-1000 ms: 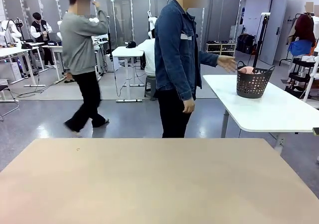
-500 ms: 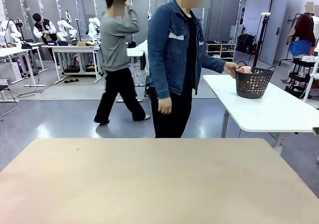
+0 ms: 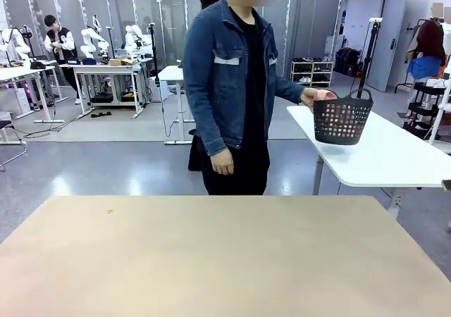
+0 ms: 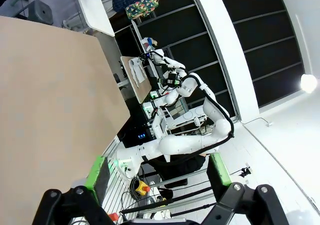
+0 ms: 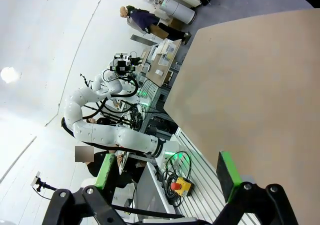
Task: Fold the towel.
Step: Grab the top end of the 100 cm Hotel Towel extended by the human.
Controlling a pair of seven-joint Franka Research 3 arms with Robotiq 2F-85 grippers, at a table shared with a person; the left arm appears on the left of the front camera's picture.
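Currently: left gripper (image 4: pixel 158 171) spread wide, beside the beige bench (image 3: pixel 211 260). Centre: person in a denim jacket (image 3: pixel 225 70) stands at the far edge. Right: their hand (image 3: pixel 314 96) holds a dark basket (image 3: pixel 343 103) at a white table's (image 3: pixel 384 162) end, with the towel (image 3: pixel 344 125) showing pink through the holes. Right gripper (image 5: pixel 166 171) also wide.

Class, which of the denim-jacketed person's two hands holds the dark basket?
The outstretched hand reaching toward the white table grips the dark grey perforated plastic basket at its rim; the other hand hangs empty at the person's side.

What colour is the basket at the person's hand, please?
The basket is dark grey; front view shows it best.
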